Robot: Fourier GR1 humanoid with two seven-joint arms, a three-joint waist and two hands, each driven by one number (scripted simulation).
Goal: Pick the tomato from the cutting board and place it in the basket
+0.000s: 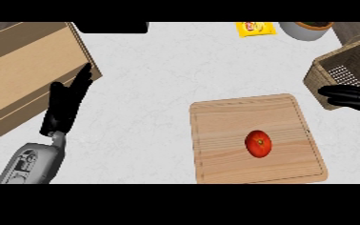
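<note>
A red tomato (259, 143) lies on the wooden cutting board (218, 162), right of the board's middle. The wicker basket (330, 69) stands at the right edge, just beyond the board's far right corner. Part of my right hand (340, 97) shows at the right edge, in front of the basket and above the board's right corner, apart from the tomato; only dark fingers show. My left hand (67, 102) is at the left with straight fingers pointing up, holding nothing, far from the board.
A large wooden box (35, 66) fills the upper left, beside my left hand. At the back lie a yellow packet (255, 28), a grey bowl (304, 30) and a black object (112, 27).
</note>
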